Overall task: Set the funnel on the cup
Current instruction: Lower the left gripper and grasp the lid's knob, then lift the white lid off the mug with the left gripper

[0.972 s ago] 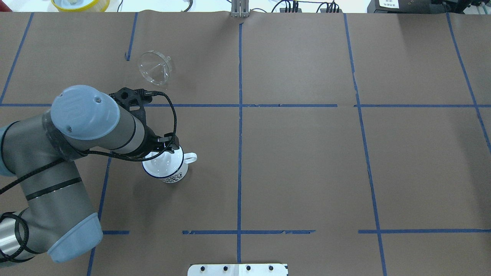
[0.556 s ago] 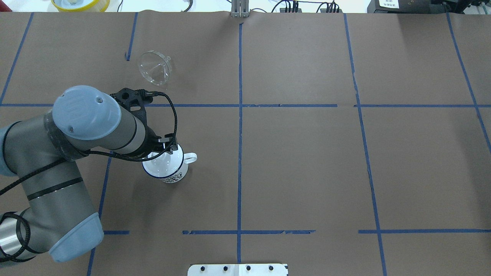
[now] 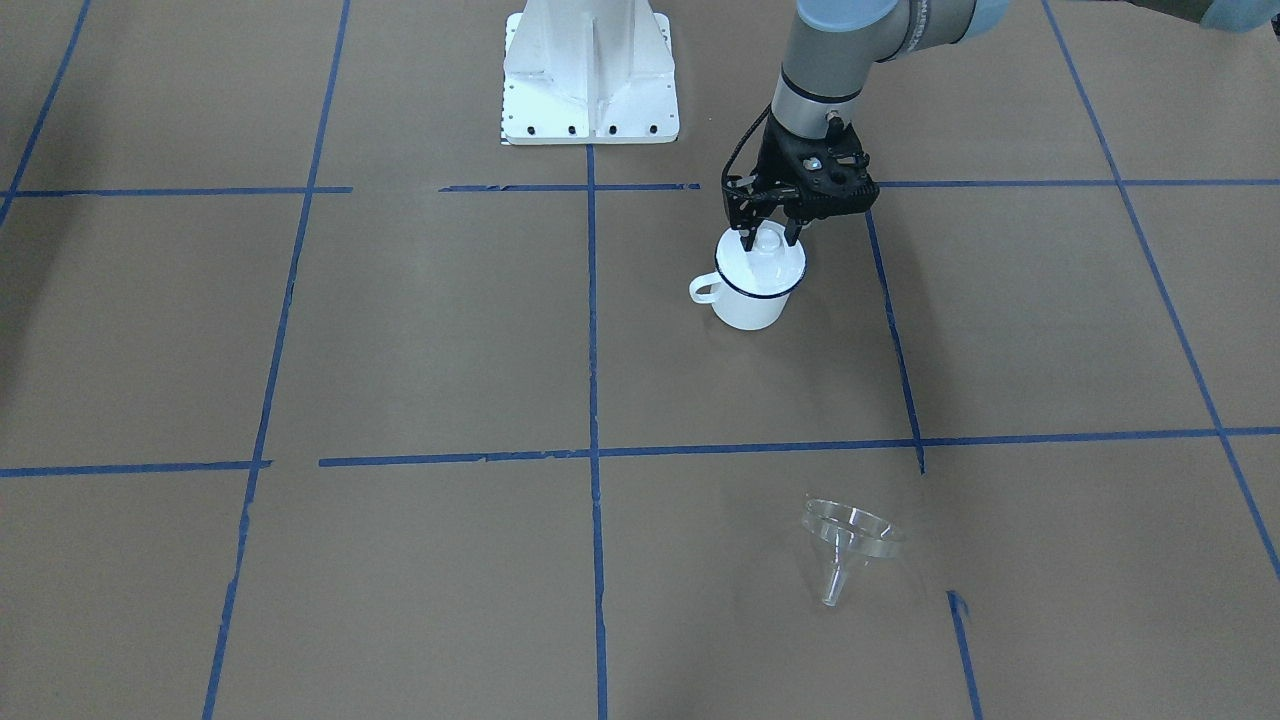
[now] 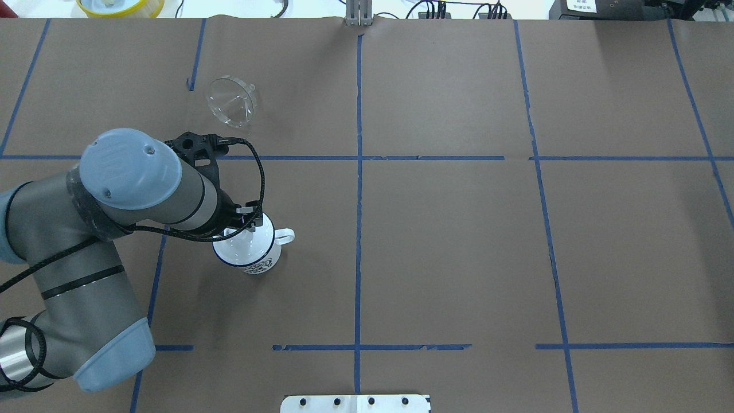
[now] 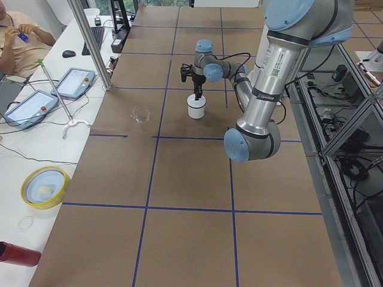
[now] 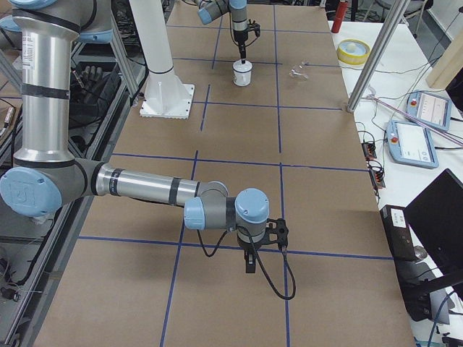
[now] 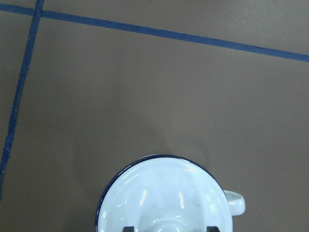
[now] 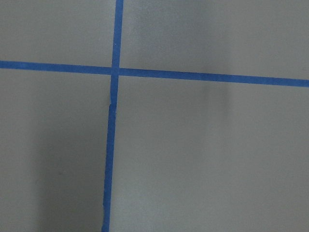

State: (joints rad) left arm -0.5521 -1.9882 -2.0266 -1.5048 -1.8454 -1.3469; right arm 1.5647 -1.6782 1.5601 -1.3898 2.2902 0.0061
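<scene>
Funnel: clear, wide-rimmed, short-spouted

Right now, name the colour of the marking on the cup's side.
Black, on the white cup; clearest in the overhead view.

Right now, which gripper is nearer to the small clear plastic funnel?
Left. The left gripper hangs over the white enamel mug with the dark blue rim, in the taped square next to that of the funnel; the right gripper is near the opposite end of the table.
</scene>
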